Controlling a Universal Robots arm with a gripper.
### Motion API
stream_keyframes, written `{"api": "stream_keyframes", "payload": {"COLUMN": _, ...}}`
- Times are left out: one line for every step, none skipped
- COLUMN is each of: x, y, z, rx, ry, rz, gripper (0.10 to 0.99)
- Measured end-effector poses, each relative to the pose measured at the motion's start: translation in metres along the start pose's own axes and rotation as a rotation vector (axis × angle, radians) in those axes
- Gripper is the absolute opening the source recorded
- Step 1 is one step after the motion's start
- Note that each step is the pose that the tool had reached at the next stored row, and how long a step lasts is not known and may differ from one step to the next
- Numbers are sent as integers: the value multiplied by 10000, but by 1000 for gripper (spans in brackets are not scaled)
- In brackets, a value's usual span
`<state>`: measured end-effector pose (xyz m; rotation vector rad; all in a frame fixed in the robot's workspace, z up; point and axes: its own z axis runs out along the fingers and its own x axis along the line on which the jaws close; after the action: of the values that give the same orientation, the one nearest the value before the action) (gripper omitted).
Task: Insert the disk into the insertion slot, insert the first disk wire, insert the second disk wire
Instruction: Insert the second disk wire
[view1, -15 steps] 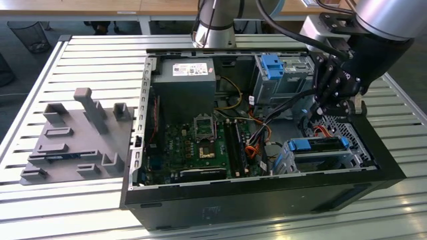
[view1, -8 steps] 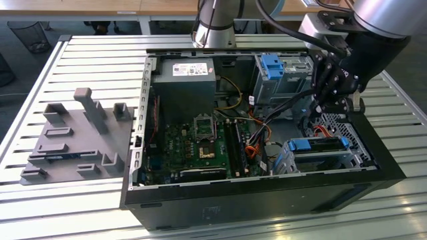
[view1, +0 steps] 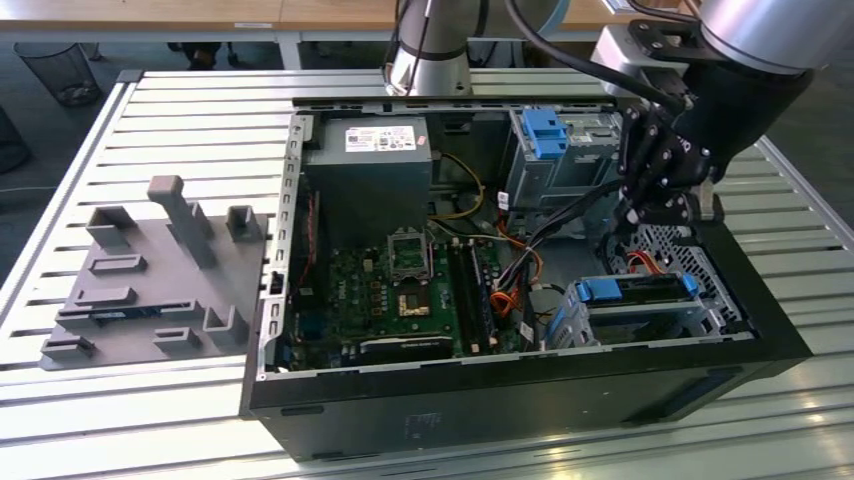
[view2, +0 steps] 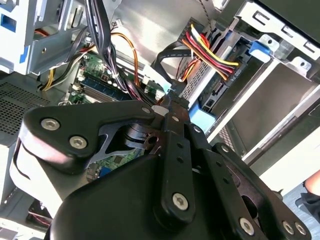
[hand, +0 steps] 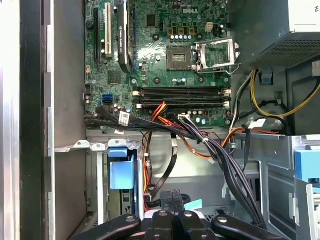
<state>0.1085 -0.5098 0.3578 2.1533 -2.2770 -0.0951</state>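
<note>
The disk (view1: 635, 291), framed by its blue carrier, lies inside the insertion slot (view1: 718, 312), the low perforated cage at the case's front corner on the exterior view's right. My gripper (view1: 635, 238) hangs just above the disk's rear edge. In both wrist views the fingertips (view2: 170, 116) are shut on the black plug of a flat black disk wire (hand: 172, 161) that loops up behind it. A bundle of red, yellow and black wires (view2: 210, 49) ends in a black plug against the disk's edge (view2: 220, 91). The carrier's blue end (hand: 121, 174) lies beside my gripper (hand: 172, 199).
The motherboard (view1: 400, 285) covers the left part of the case floor on the exterior view. A taller grey cage with a blue latch (view1: 546, 133) and the power supply (view1: 370, 175) stand at the back. Thick black cable bundles (hand: 220, 155) cross beside the gripper. A grey fixture plate (view1: 154, 280) lies outside the case.
</note>
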Motion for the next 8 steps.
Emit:
{"api": "stream_keyframes", "payload": {"x": -10, "y": 1, "z": 1, "rx": 3, "ry": 29, "rz": 1, "gripper": 106}}
{"api": "stream_keyframes", "payload": {"x": -21, "y": 2, "z": 1, "rx": 6, "ry": 71, "rz": 4, "gripper": 106}}
{"api": "stream_keyframes", "payload": {"x": -31, "y": 2, "z": 2, "rx": 10, "ry": 107, "rz": 6, "gripper": 106}}
{"api": "stream_keyframes", "payload": {"x": -40, "y": 3, "z": 3, "rx": 14, "ry": 143, "rz": 7, "gripper": 106}}
{"api": "stream_keyframes", "payload": {"x": -47, "y": 3, "z": 4, "rx": 17, "ry": 183, "rz": 10, "gripper": 106}}
{"api": "stream_keyframes", "payload": {"x": -52, "y": 4, "z": 5, "rx": 26, "ry": 234, "rz": 12, "gripper": 106}}
{"api": "stream_keyframes", "payload": {"x": -55, "y": 4, "z": 7, "rx": 45, "ry": 302, "rz": 15, "gripper": 106}}
{"api": "stream_keyframes", "payload": {"x": -60, "y": 4, "z": 10, "rx": 60, "ry": 344, "rz": 16, "gripper": 114}}
